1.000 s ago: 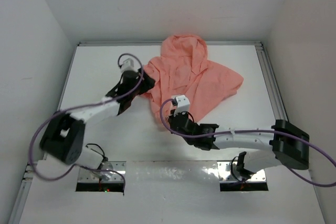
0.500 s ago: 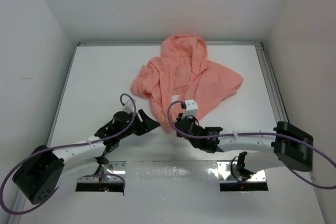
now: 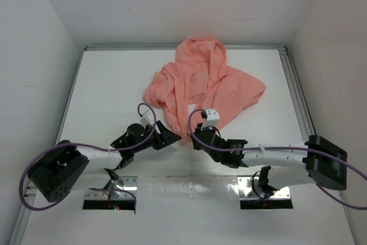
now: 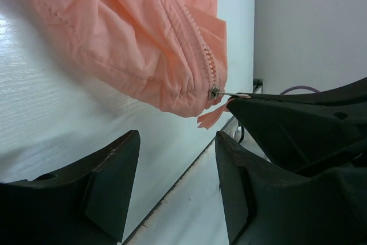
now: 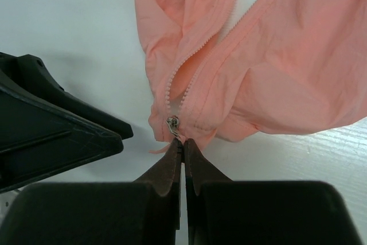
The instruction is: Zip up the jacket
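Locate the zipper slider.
The zipper slider sits at the near bottom corner of the jacket, low centre in the top view, its pull tab pinched by the right gripper, the open left gripper just left of it.

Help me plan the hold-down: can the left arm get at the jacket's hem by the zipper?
Probably yes. The left tool is open, the jacket hem lies just ahead with nothing between, and the right tool, shut on the zipper pull, sits to one side.

White table (image 3: 103, 90) inside plain white walls (image 3: 172, 4), metal rail (image 3: 295, 90) along its edge.
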Controlling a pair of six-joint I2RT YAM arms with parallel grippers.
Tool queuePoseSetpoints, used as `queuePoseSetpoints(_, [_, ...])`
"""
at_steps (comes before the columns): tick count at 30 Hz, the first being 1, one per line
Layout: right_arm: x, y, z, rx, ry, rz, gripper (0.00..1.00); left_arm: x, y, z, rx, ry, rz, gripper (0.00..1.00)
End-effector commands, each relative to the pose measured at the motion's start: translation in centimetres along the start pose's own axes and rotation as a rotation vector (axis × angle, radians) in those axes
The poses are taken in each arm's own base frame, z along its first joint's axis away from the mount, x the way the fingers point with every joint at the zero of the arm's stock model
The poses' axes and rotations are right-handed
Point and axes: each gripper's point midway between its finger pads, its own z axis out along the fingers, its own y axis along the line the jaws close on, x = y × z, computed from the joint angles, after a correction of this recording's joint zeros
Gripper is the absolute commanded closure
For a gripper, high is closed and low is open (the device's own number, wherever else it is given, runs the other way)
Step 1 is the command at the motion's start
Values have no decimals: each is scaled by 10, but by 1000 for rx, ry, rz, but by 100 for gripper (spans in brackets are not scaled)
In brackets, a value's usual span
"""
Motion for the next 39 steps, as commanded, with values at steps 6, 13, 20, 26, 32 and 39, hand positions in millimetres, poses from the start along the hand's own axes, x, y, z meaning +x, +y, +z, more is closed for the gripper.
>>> queuePoseSetpoints(6, [-16,15,-6,-69,-39,71,100,-15,-39,13,134,-37,43,47])
queuePoseSetpoints(13, [-14,15,-9,-90,-34,75,100,-16,-45,22,148,-37,46,49])
queuePoseSetpoints(20, [-15,19,-9,-107,-35,84,100,-14,-47,28,151,-44,24,62])
queuePoseSetpoints(26, [-16,20,-10,-115,-38,94,100,-20,-53,30,162,-77,15,84])
queuePoseSetpoints(32, [-18,16,-11,-101,-51,85,100,-22,-51,26,149,-98,27,100])
queuePoseSetpoints(39, [-55,8,-5,5,-137,-68,100,-7,-25,19,47,-38,133,100])
